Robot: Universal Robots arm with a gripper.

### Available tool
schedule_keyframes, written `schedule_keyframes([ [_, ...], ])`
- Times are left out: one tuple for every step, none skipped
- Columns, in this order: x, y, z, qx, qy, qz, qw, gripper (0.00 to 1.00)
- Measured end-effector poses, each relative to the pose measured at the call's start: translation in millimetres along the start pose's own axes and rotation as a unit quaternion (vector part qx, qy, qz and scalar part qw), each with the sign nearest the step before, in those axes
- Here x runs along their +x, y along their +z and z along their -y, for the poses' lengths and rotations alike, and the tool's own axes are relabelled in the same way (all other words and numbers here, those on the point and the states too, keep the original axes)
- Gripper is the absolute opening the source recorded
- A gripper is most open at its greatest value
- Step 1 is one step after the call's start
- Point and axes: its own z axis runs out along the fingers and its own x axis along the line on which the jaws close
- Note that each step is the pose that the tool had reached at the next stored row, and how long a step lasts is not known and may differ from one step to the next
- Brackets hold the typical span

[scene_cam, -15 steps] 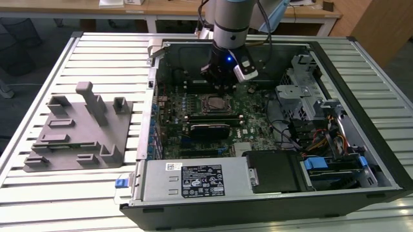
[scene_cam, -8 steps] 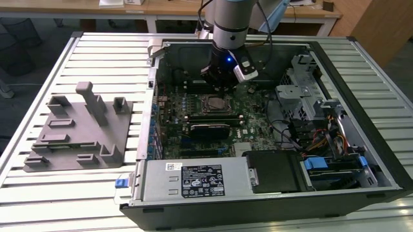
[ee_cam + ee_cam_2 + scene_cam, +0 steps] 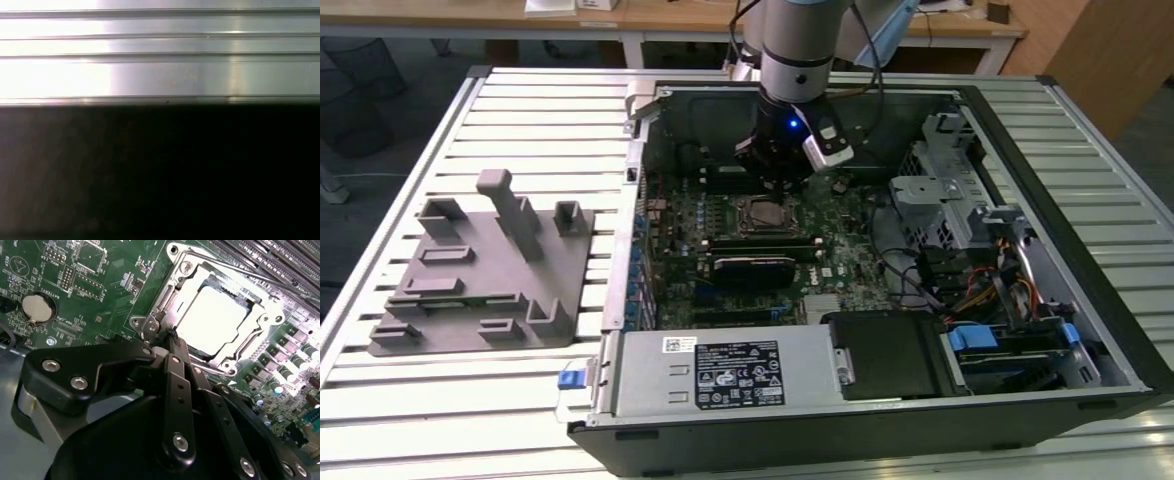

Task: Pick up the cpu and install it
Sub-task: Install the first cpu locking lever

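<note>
The cpu [image 3: 216,321] is a pale shiny square lying flat inside the motherboard socket, with the metal socket frame [image 3: 186,275] around it. In the exterior view the cpu [image 3: 766,212] sits in the middle of the green board inside the open computer case. My gripper [image 3: 161,346] hangs just over one corner of the socket frame, beside the cpu and not on it. Its black fingers [image 3: 176,385] meet at the tips, shut with nothing visible between them. In the exterior view the gripper [image 3: 781,180] stands right behind the socket.
A grey plastic fixture block [image 3: 480,270] with upright posts rests on the ribbed metal table [image 3: 520,110] at the exterior view's left. The case holds a silver-grey power supply [image 3: 720,375], drive cages [image 3: 947,190], cables and memory slots [image 3: 280,260]. A coin battery [image 3: 37,307] sits on the board.
</note>
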Motion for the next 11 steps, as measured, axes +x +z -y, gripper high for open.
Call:
schedule_keyframes([
  [0.0, -0.2, 0.0, -0.0001, 0.0, 0.0, 1.0, 0.11],
  [0.0, -0.7, 0.0, -0.0002, 0.0, 0.0001, 1.0, 0.11],
  [0.0, -1.2, 0.0, -0.0004, 0.0, 0.0002, 1.0, 0.11],
  [-0.1, -2.2, -0.1, -0.0004, 0.0, 0.0003, 1.0, 0.11],
  [0.0, -3.8, 0.0, -0.0002, 0.0, 0.0001, 1.0, 0.11],
  [0.1, -5.8, 0.1, -0.0003, 0.0, -0.0001, 1.0, 0.11],
  [0.1, -7.7, 0.1, -0.0007, 0.0, 0.0, 1.0, 0.11],
  [0.1, -9.5, 0.1, -0.0009, 0.0, 0.0, 1.0, 0.11],
  [0.1, -11.0, 0.1, -0.0013, 0.0, -0.0001, 1.0, 0.11],
  [0.1, -12.0, 0.1, -0.0022, 0.0, -0.0001, 1.0, 0.11],
  [0.4, -12.6, 0.1, -0.0038, 0.0, -0.0001, 1.0, 0.11],
])
